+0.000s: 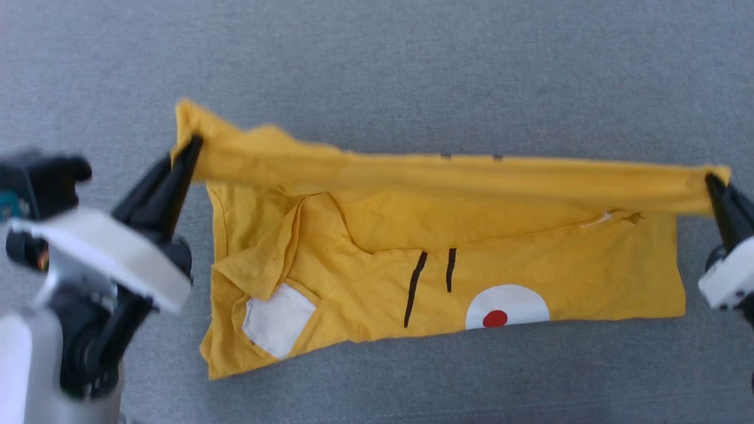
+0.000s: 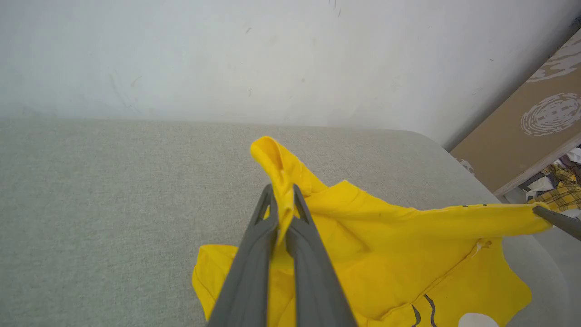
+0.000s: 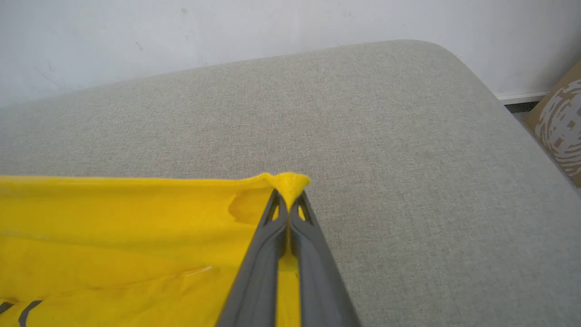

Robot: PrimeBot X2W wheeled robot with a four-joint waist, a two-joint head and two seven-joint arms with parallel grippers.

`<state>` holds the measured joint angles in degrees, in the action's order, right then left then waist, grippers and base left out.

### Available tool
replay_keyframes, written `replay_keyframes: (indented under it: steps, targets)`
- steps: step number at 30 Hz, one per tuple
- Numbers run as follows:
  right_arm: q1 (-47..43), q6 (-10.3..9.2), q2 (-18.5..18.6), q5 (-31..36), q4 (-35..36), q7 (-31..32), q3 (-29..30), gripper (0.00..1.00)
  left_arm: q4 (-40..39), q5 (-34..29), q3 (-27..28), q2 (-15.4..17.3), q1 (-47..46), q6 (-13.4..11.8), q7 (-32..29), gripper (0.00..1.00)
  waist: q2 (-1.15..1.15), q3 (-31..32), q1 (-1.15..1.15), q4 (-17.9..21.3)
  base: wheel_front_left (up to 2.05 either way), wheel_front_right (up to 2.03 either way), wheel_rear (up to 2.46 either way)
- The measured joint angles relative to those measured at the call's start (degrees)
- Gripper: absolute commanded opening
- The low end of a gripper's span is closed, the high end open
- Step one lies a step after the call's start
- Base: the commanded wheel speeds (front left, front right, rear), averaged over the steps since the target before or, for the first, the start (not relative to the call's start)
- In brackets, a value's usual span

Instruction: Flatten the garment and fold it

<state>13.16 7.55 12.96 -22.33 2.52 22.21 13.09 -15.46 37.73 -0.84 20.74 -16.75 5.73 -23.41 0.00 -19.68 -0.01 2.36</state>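
The bright yellow short-sleeved cotton T-shirt lay partly on the grey fabric-covered tabletop, with its far edge lifted and stretched taut. The left gripper was clenched on one bunched corner and the right gripper on the other. To fold it well, both should probably keep level, even tension and lower together, since the left side was crumpled.

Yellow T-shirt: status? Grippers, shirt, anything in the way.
Left gripper and right gripper shut on opposite ends of the yellow T-shirt. Held edge lifted taut, rest rumpled on the grey fabric surface. Nothing in the way.
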Motion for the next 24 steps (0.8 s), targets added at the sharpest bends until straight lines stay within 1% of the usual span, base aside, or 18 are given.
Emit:
replay_keyframes:
  steps: [5, 10, 14, 20, 24]
  targets:
    - [-5.6, 0.01, -1.7, -1.4, 2.1, 0.8, 1.5, 0.00, -3.6, 1.9, 1.1, -0.1, 9.4, -1.3, -0.7, 0.00, 0.00, 0.8, 0.00, -0.8, 0.00, 0.00, 0.00]
    - [-9.2, 0.00, -2.3, -2.0, 2.3, 3.4, 1.3, 0.00, -3.2, 3.4, 0.8, -1.4, 15.0, -2.0, -1.3, 0.00, 0.00, 1.1, 0.01, -1.4, 0.00, 0.00, 0.00]
    - [-10.6, 0.00, -1.9, -2.0, 1.8, 5.8, 0.8, 0.00, -0.7, 4.6, 0.4, -1.7, 16.8, -2.4, -2.5, 0.00, 0.00, 1.1, 0.01, -1.6, 0.00, 0.00, 0.00]
    - [-11.2, 0.00, -1.2, -1.8, -0.8, 9.1, -0.1, 0.00, 4.0, 5.6, -1.4, -1.5, 17.6, -3.8, -7.4, 0.00, 0.00, 0.9, 0.01, -1.7, 0.00, 0.00, 0.00]
    - [-11.1, 0.00, -0.9, -1.0, -3.2, 9.6, -0.6, 0.00, 7.0, 5.6, -2.5, -1.3, 17.4, -4.4, -9.3, 0.00, 0.00, 0.7, 0.01, -1.7, 0.00, 0.00, 0.00]
